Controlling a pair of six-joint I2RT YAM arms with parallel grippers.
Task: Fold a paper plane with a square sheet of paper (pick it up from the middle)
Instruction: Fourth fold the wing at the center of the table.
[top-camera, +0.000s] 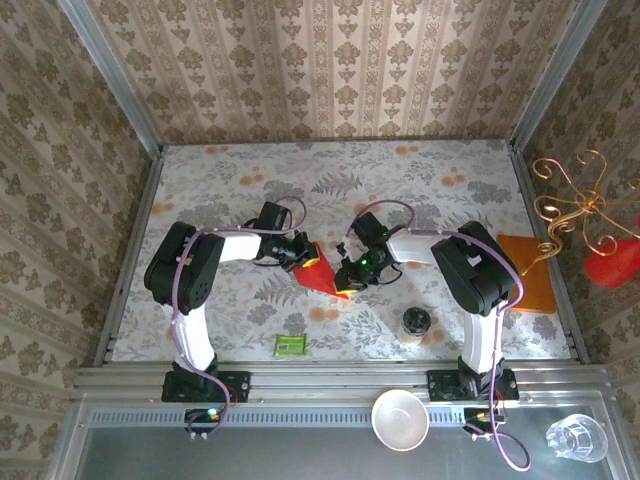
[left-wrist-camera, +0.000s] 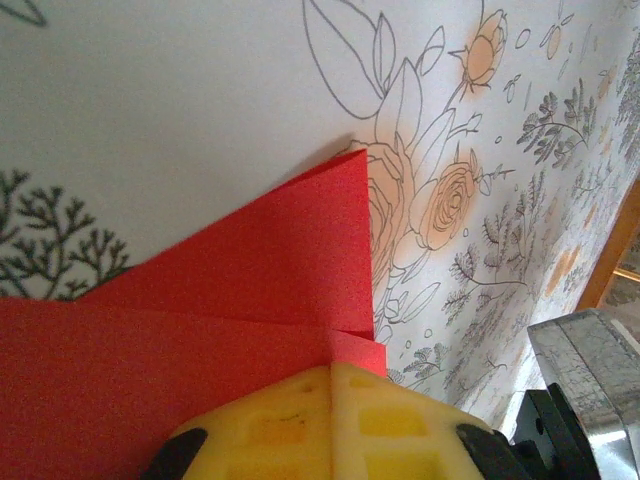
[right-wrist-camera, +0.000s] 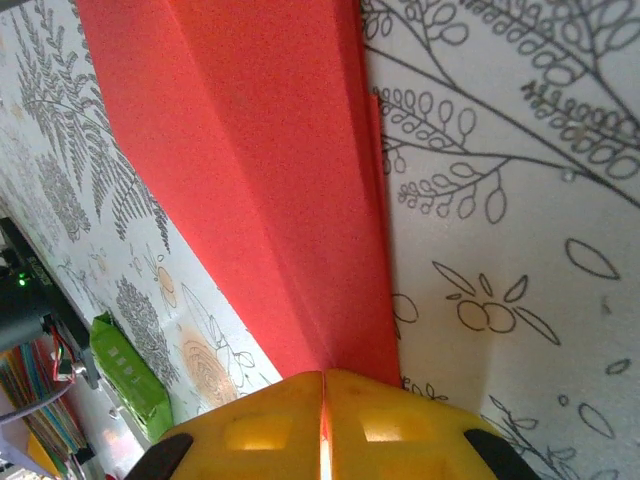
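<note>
The square sheet of paper (top-camera: 322, 272) is bright red and creased into a narrow pointed shape, lying mid-table between my two arms. My left gripper (top-camera: 300, 254) meets its left end. In the left wrist view the yellow fingers (left-wrist-camera: 270, 420) are pressed together, and the folded paper (left-wrist-camera: 250, 270) runs into the left gripper (left-wrist-camera: 332, 368) at their seam. My right gripper (top-camera: 350, 280) is at the other end. In the right wrist view the right gripper (right-wrist-camera: 324, 378) is slightly open at the paper (right-wrist-camera: 270, 150), with red showing through the slit between its fingers.
A small green packet (top-camera: 290, 345) lies near the front edge, left of centre. An orange pad (top-camera: 530, 272) sits at the right side, and a small jar (top-camera: 416, 322) stands in front of the right arm. A white bowl (top-camera: 400, 418) and a glass (top-camera: 575, 438) sit on the near ledge.
</note>
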